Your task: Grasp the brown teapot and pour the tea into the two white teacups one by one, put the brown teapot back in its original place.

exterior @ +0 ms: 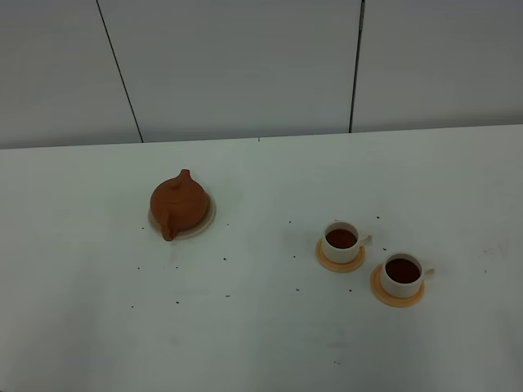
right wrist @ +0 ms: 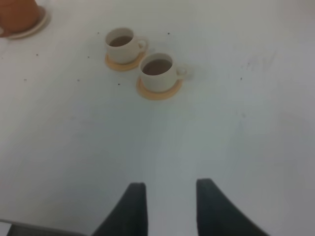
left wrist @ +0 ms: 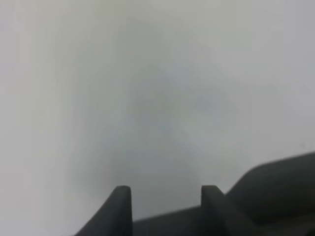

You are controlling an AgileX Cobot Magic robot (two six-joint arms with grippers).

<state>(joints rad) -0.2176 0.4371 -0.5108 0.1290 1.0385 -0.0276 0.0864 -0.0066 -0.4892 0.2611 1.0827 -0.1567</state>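
Note:
The brown teapot [exterior: 178, 204] sits upright on its pale saucer, the original place [exterior: 209, 219], left of the table's middle, with the spout toward the front. Each of the two white teacups [exterior: 341, 241] [exterior: 402, 276] holds dark tea [exterior: 341, 238] and stands on an orange coaster at the right. The right wrist view shows both cups [right wrist: 123, 43] [right wrist: 157, 73] and an edge of the teapot [right wrist: 17, 12] far beyond my right gripper [right wrist: 170, 189], which is open and empty. My left gripper [left wrist: 166, 189] is open over blurred white surface. Neither arm appears in the exterior high view.
Orange coasters [exterior: 331, 263] [exterior: 391, 297] lie under the cups. Small dark specks dot the white table [exterior: 245, 327] around the teapot and cups. A grey panelled wall [exterior: 245, 65] rises behind the table's far edge.

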